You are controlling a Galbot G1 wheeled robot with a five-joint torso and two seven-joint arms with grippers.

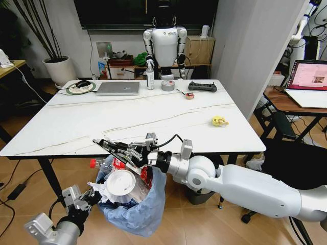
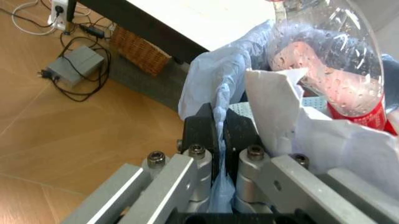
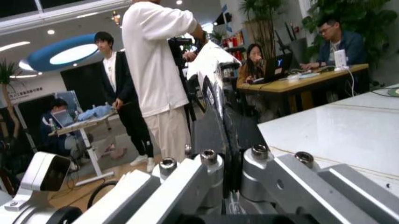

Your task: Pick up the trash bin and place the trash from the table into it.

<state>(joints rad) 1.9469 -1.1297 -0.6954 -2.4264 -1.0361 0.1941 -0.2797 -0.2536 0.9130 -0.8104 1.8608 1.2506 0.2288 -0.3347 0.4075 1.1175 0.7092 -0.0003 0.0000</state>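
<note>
Head view is showing you the trash bin (image 1: 134, 206) hanging just below the near edge of the table (image 1: 122, 125), out over the wooden floor, with your left gripper (image 1: 93, 196) holding it at the rim on its left side. In the left wrist view the fingers (image 2: 201, 126) are pressed together on a fold of the blue bag (image 2: 215, 88), so you are carrying the load by thin plastic film; judge it as slippery and easy to tear, and keep it from swinging. The bin is already looking full: a paper cup (image 1: 121, 184), crumpled tissues (image 1: 100, 189) and a red-capped bottle (image 1: 102, 164) are piled at the top, all light and loose, so they could tip out. Your right gripper (image 1: 104, 144) is reaching over the bin just under the table edge, its fingers closed on a black and white plastic wrapper. On the table, away from the bin, a small yellow scrap (image 1: 219, 121) is lying near the right edge; it looks light and soft, so pinch it across its middle.
</note>
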